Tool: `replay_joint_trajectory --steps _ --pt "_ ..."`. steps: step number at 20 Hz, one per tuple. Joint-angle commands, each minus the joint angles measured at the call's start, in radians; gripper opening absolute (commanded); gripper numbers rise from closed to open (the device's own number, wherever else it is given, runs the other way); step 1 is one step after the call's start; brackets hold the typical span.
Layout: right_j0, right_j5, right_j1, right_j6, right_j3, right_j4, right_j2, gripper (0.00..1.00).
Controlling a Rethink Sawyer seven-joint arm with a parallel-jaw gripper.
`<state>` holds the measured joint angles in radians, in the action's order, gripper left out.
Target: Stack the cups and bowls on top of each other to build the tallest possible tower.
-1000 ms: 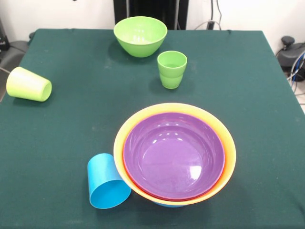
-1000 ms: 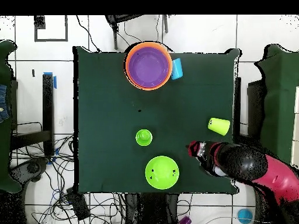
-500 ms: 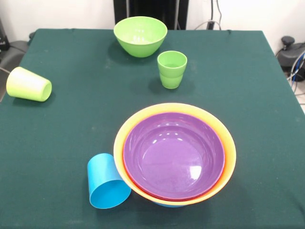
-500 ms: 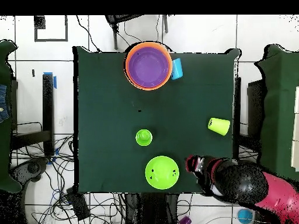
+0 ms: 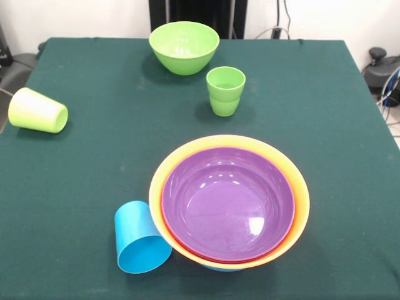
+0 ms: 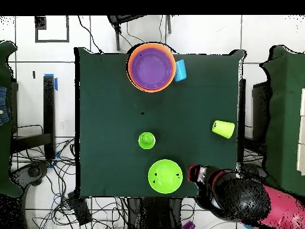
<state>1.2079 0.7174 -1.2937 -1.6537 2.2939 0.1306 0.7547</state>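
Tower (image 5: 229, 203) with purple bowl uppermost is seen low centre | sky blue cup (image 5: 141, 238) is tipped, touching its left rim | ridged green cup (image 5: 225, 90) upright mid-frame | yellow-green cup (image 5: 37, 110) tipped at left edge | green bowl (image 5: 184, 47) top centre | gripper (image 6: 196, 174), overhead lower right beside green bowl; finger state cannot be told.

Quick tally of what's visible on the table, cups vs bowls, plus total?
Cups: 3. Blue cup and yellow-green cup on their sides, green cup upright.
Bowls: 4 visible. Green bowl, plus orange bowl, red rim and purple bowl nested. A blue sliver shows under the stack.
Total: 7.
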Motion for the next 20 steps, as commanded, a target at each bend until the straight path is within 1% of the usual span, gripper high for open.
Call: replay_joint_trajectory --steps 1,3,6,8,10,11,13,14,15,16,18,19,20 --pt "-0.079 -0.069 0.047 0.039 0.001 0.118 0.007 1.00" --pt "-0.094 -0.078 0.050 0.018 -0.007 0.142 -0.006 1.00" --pt "-0.113 -0.085 0.048 -0.005 -0.012 0.156 -0.017 1.00" --pt "-0.127 -0.084 0.060 -0.019 -0.026 0.168 -0.026 1.00" --pt "-0.139 -0.100 0.078 -0.004 -0.056 0.209 -0.024 1.00" --pt "-0.146 -0.127 0.077 -0.013 -0.063 0.216 -0.026 1.00" --pt "-0.171 -0.129 0.060 -0.005 -0.092 0.268 -0.023 1.00" --pt "-0.181 -0.125 0.054 -0.011 -0.099 0.279 -0.026 1.00" --pt "-0.198 -0.128 0.044 -0.046 -0.102 0.274 -0.039 1.00" --pt "-0.204 -0.125 0.037 -0.062 -0.102 0.265 -0.045 1.00" --pt "-0.215 -0.092 0.020 -0.061 -0.117 0.243 -0.042 1.00" --pt "-0.218 -0.064 0.012 -0.074 -0.119 0.210 -0.048 1.00" --pt "-0.220 -0.056 0.010 -0.076 -0.121 0.197 -0.050 1.00"
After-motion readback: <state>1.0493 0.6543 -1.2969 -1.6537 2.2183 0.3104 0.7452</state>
